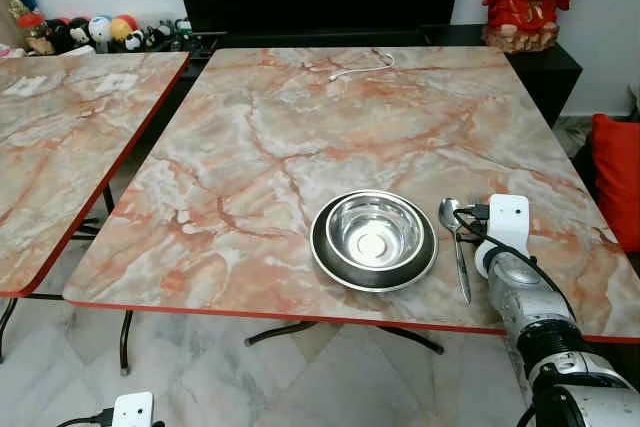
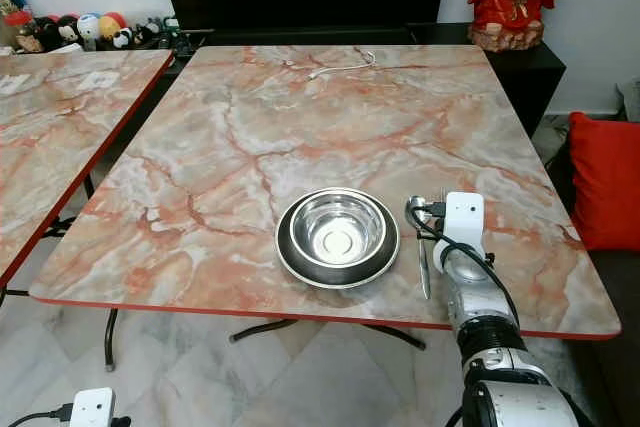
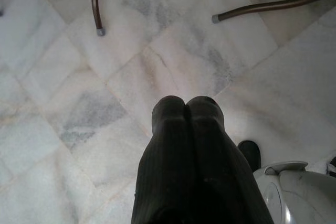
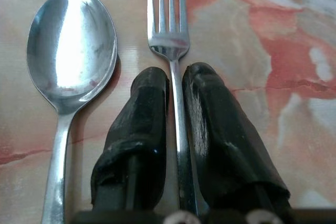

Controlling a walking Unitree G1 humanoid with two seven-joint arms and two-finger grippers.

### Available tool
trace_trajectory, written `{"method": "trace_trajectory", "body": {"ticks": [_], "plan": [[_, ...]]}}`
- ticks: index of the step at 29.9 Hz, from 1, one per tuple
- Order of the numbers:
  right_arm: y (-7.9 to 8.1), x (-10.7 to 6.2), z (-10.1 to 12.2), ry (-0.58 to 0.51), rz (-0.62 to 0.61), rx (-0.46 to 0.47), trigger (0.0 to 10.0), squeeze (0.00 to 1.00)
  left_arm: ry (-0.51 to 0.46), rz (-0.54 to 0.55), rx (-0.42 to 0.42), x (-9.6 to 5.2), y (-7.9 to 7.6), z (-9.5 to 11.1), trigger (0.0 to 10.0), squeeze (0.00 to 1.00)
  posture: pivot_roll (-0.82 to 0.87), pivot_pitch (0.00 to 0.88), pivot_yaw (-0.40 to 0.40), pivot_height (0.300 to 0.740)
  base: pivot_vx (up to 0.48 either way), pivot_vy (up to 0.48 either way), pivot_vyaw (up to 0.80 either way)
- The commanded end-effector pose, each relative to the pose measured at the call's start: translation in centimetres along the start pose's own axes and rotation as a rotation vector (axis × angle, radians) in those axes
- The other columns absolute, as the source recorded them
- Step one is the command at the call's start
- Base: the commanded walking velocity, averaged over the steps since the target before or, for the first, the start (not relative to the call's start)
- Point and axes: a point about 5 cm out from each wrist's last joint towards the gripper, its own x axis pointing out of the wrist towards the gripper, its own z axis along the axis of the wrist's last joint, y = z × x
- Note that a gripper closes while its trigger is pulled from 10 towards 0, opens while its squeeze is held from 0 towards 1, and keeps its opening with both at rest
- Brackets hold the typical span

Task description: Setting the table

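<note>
Right gripper is low over the table at its near right, fingers pinched onto the fork handle. Tines stick out straight ahead of the fingertips, and the fork looks flat on the marble or very nearly so. Just beside the gripper on its bowl-ward side lies the spoon, bowl-end level w/ the tines and handle running parallel to the fork. One step further that way sits the steel bowl nested on a dark plate.

Why this layout? Looks like a place setting going down: plate and bowl centred at the near edge, cutlery lined up alongside on the right. My read is the grip sits mid-handle so the fork lands straight, parallel to the spoon, and the fork is at or near its final spot. Release looks like the next thing, but that's a guess.

Views differ a lot. From the head cam the wrist's white camera box covers the fork, so you get spoon, bowl, plate and arm but no clear read of the grip. The right wrist cam gives that close-up: fingers, tines, spoon.

Left gripper hangs idle down by the floor, fingers pressed together w/ nothing in them, table legs ahead.
</note>
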Motion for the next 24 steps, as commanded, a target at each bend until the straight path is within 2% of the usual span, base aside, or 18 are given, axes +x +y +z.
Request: {"method": "trace_trajectory", "body": {"ticks": [1, 10, 12, 14, 16, 18, 19, 21, 24], "plan": [[0.2, 0.0, -0.3, -0.004, -0.002, 0.006, 10.0, 0.0, 0.019, 0.009, 0.006, -0.1, 0.4, -0.3, 10.0, 0.0, -0.01, 0.043, 0.061, 0.74, 0.0, 0.0, 0.0], [0.1, -0.1, 0.9, -0.073, -0.014, 0.033, 10.0, 0.0, 0.019, 0.007, 0.007, -0.1, 0.4, -0.3, 10.0, 0.0, -0.02, 0.041, 0.061, 0.74, 0.0, 0.0, 0.0], [-0.2, -0.2, 1.9, -0.146, -0.033, 0.024, 10.0, 0.0, 0.019, 0.006, 0.005, -0.1, 0.3, -0.3, 10.0, 0.0, -0.02, 0.04, 0.06, 0.74, 0.0, 0.0, 0.0], [0.0, -0.4, 2.9, -0.224, -0.021, 0.061, 10.0, 0.0, 0.02, 0.006, 0.005, -0.1, 0.3, -0.3, 10.0, 0.0, -0.02, 0.04, 0.059, 0.74, 0.0, 0.0, 0.0], [0.0, -0.5, 3.2, -0.249, -0.016, 0.077, 10.0, 0.0, 0.02, 0.006, 0.005, -0.1, 0.3, -0.3, 10.0, 0.0, -0.02, 0.04, 0.059, 0.74, 0.0, 0.0, 0.0], [-0.3, -1.3, 4.8, -0.402, -0.042, 0.099, 10.0, 0.0, 0.016, 0.008, 0.001, -0.1, 0.3, -0.3, 10.0, 0.0, -0.02, 0.04, 0.058, 0.74, 0.0, 0.0, 0.0], [-0.3, -1.3, 4.8, -0.402, -0.042, 0.099, 10.0, 0.0, 0.016, 0.008, 0.001, -0.1, 0.3, -0.3, 10.0, 0.0, -0.02, 0.04, 0.058, 0.74, 0.0, 0.0, 0.0], [-0.7, -2.1, 5.6, -0.51, -0.055, 0.106, 10.0, 0.0, 0.011, 0.01, -0.002, -0.1, 0.3, -0.3, 10.0, 0.0, -0.02, 0.038, 0.053, 0.74, 0.0, 0.0, 0.0], [-0.7, -2.7, 5.8, -0.56, -0.039, 0.109, 10.0, 0.0, 0.011, 0.01, -0.002, -0.1, 0.2, -0.3, 10.0, 0.0, -0.02, 0.037, 0.051, 0.74, 0.0, 0.0, 0.0]]}}
